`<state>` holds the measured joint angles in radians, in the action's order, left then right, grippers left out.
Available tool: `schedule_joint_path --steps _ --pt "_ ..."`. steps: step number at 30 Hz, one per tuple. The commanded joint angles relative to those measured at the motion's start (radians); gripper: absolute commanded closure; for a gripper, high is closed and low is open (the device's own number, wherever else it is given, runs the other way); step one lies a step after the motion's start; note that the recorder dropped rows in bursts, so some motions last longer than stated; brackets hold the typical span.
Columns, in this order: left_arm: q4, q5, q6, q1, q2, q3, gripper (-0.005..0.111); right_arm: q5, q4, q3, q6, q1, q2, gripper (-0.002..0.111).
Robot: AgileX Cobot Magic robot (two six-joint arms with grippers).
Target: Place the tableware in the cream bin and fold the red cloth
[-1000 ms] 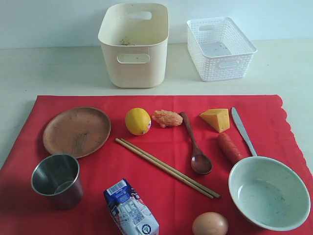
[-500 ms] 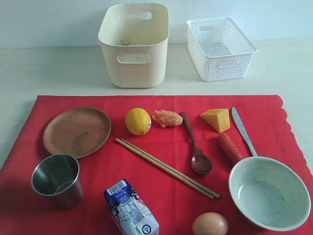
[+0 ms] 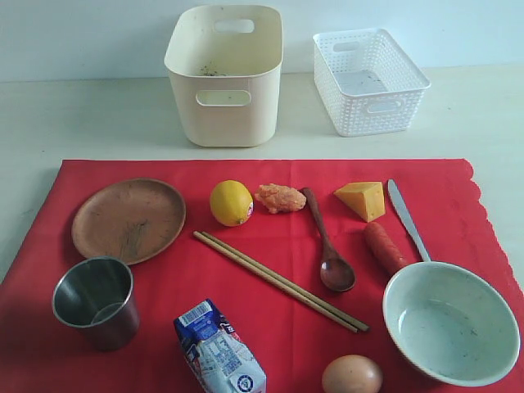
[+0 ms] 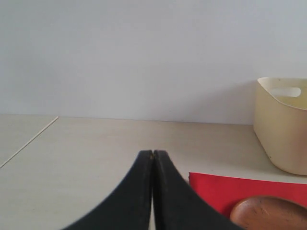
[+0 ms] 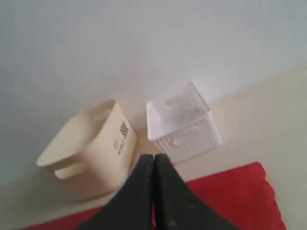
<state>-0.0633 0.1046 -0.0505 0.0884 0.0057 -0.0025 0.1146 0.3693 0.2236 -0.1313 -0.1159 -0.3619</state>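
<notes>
Cloth: large bright red rectangular cloth (image 3: 164, 286), spread flat and unfolded on the pale table (image 3: 82, 115), scalloped edge at the exterior view's right.

Bin: tall cream plastic bin (image 3: 223, 106), upright on bare table beyond the cloth's far edge. A white lattice basket (image 3: 372, 106) stands near it, to the right.

Tableware, all on the cloth and outside the bin:
- round brown wooden plate (image 3: 128, 219), at left
- steel cup (image 3: 96, 301), upright, just in front of the plate
- pair of wooden chopsticks (image 3: 278, 280), lying diagonally at centre
- dark wooden spoon (image 3: 327, 246), right of the chopsticks
- silver knife (image 3: 407, 218), toward the right edge, its near end at the bowl's rim
- pale green-white bowl (image 3: 450, 322), front right

Also on the cloth: yellow lemon (image 3: 231, 202), orange lump (image 3: 279, 197), cheese wedge (image 3: 361, 199), carrot (image 3: 383, 247), egg (image 3: 351, 375), blue-white milk carton (image 3: 219, 350).

Grippers: left gripper (image 4: 153, 153) has its black fingers pressed together with nothing between them, held well above table height, with the cloth's corner and the plate ahead to its right. The right gripper (image 5: 153, 157) is closed tip to tip and holds nothing; the bin and basket are ahead of it.
</notes>
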Motion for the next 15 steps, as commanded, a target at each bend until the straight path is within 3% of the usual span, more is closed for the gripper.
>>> schedule_joint_path --steps 1,15 --pt "-0.001 -0.004 0.003 0.003 -0.006 0.002 0.104 0.098 -0.013 0.096 0.101 0.0 -0.229 0.108" --pt "-0.001 -0.004 0.003 0.003 -0.006 0.002 0.104 0.234 0.008 0.307 0.249 0.0 -0.816 0.108"
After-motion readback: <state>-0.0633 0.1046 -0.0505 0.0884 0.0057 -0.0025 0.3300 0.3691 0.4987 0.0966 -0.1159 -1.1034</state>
